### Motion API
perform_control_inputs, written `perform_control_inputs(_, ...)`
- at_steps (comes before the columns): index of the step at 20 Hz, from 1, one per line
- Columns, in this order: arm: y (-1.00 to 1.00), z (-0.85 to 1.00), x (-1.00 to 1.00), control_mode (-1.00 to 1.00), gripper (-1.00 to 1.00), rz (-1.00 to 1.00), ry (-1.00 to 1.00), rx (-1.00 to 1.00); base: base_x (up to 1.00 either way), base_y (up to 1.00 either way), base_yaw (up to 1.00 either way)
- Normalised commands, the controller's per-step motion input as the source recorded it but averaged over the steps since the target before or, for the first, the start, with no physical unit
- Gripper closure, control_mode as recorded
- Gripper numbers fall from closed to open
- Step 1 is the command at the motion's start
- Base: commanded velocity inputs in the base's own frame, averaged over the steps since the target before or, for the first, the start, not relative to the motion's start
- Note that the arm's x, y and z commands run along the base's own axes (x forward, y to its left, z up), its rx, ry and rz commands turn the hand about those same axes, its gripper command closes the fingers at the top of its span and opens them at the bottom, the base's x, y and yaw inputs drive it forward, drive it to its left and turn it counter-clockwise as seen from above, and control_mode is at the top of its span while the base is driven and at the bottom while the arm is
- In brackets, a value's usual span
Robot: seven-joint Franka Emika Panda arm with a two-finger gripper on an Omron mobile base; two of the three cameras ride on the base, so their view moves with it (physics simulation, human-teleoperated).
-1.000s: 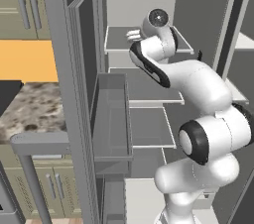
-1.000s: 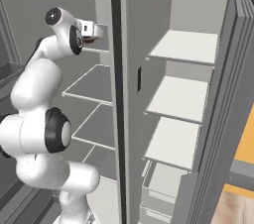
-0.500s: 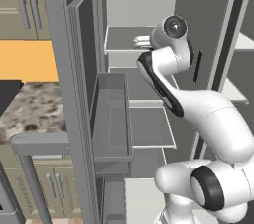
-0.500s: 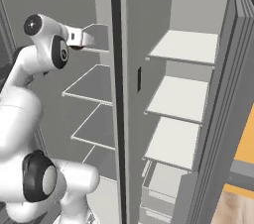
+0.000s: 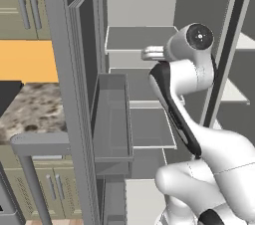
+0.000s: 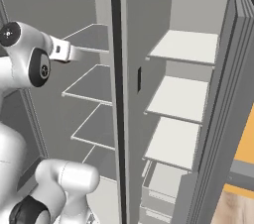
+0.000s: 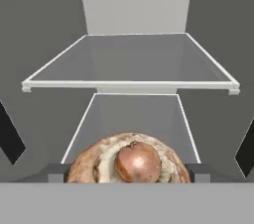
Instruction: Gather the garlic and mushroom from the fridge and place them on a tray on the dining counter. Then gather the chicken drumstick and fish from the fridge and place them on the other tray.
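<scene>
Brown mushroom (image 7: 130, 164) is seen at the bottom centre of the hand view, clasped in the hand (image 7: 128, 171), inside the open fridge (image 5: 149, 77). Fetching is judged under way; withdrawal toward the tray is called for next.

My arm (image 5: 189, 69) is glossy white with rounded segments, black bands at the joints, and a grey round cap.

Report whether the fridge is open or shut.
Open: the fridge doors are swung wide, its white shelves exposed, and the end effector reaches inside.
</scene>
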Motion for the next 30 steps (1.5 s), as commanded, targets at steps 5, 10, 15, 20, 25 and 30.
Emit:
perform_control_inputs(5,0.00,0.00,-0.97,-1.00,1.00,0.00,0.10,0.06,0.00,0.00,0.00)
perform_control_inputs(10,0.00,-0.07,-0.88,-1.00,1.00,0.00,0.11,0.03,0.00,0.00,0.00)
perform_control_inputs(15,0.00,-0.42,-0.61,-1.00,1.00,0.00,0.11,0.00,0.00,0.00,0.00)
perform_control_inputs(20,-0.09,-0.40,-0.43,-1.00,1.00,0.01,0.02,-0.02,0.00,0.00,0.00)
perform_control_inputs(25,-0.20,-0.12,-0.75,-1.00,1.00,0.01,0.03,0.03,0.00,0.00,0.00)
perform_control_inputs(30,0.00,-0.01,-0.01,-1.00,1.00,0.00,0.03,0.00,0.00,0.00,0.00)
